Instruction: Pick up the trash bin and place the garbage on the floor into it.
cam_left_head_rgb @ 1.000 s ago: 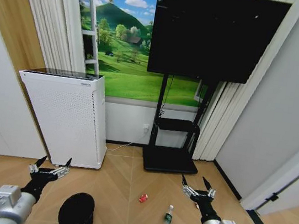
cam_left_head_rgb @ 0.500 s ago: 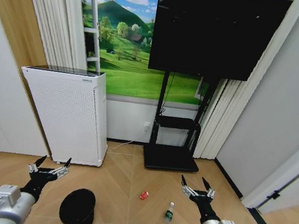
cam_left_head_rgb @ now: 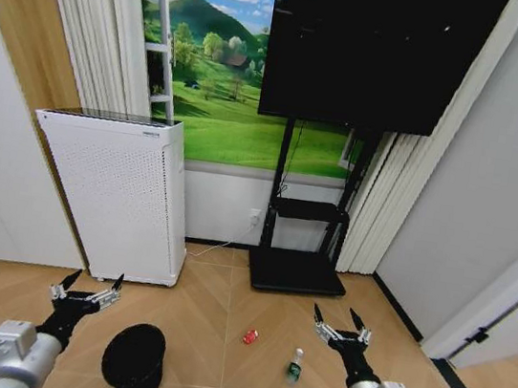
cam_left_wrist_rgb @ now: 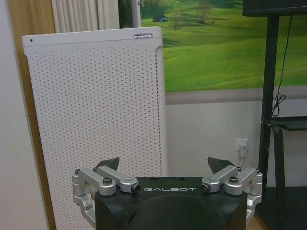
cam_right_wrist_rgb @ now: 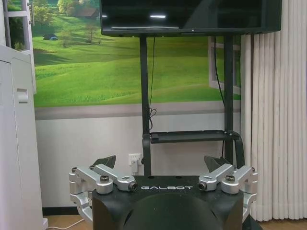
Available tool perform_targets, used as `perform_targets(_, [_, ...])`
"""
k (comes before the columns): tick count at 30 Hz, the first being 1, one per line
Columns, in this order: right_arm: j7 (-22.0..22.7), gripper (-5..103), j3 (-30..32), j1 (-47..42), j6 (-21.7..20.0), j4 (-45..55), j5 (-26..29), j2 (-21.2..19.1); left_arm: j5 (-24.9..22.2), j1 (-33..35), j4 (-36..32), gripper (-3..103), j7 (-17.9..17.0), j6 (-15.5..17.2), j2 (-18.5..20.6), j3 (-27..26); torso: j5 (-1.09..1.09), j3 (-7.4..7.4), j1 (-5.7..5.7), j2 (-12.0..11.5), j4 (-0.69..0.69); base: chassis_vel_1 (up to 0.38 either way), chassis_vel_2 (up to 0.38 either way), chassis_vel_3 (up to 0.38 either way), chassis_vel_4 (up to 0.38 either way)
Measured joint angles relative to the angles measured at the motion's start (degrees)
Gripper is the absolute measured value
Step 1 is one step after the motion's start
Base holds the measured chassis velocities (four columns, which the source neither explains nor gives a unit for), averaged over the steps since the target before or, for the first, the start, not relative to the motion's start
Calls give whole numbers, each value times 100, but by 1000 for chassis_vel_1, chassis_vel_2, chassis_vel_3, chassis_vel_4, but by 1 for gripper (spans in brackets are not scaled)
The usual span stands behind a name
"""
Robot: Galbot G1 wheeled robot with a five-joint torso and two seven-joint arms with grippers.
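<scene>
The left pincer [cam_left_head_rgb: 90,285] hovers high over the wooden floor [cam_left_head_rgb: 205,302] with its fingers spread wide and nothing between them. The trash bin [cam_left_head_rgb: 133,361] stands on the floor just to the right of it and a little nearer the robot, apart from the fingers. The right pincer [cam_left_head_rgb: 338,323] is held a little lower on the other side, also spread wide and empty. A small clear bottle with a green label [cam_left_head_rgb: 294,366] lies on the floor just to the left of the right pincer, and a red piece [cam_left_head_rgb: 250,336] lies farther left, between the two pincers. Beyond the left pincer stands a white perforated air purifier [cam_left_head_rgb: 119,196]; beyond the right one, a black TV stand [cam_left_head_rgb: 296,257].
</scene>
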Motion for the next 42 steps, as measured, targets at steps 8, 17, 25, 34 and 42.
perform_targets(8, [10, 100, 1, 9, 24, -31, 1, -4, 46, -1, 25, 100, 10, -26, -13, 17, 0, -99, -64, -163, 0, 0, 0, 0, 0])
perform_targets(17, [28, 100, 26, 25, 65, -67, 38, -16, 98, 0, 51, 100, 38, -30, 0, 23, 0, -264, -172, -436, 0, 0, 0, 0, 0])
perform_targets(25, [36, 100, 24, 24, 85, -100, 52, -16, 159, 7, 50, 100, 47, -34, 10, 38, 0, -399, -259, -658, 0, 0, 0, 0, 0])
perform_targets(34, [37, 100, 51, -1, 104, -103, 94, -18, 215, 24, 50, 100, 67, -47, -7, 43, 0, -535, -349, -883, 0, 0, 0, 0, 0])
perform_targets(42, [36, 100, 70, -30, 119, -82, 111, -6, 241, 45, 24, 100, 74, -59, -15, 37, 0, -653, -422, -1072, 0, 0, 0, 0, 0])
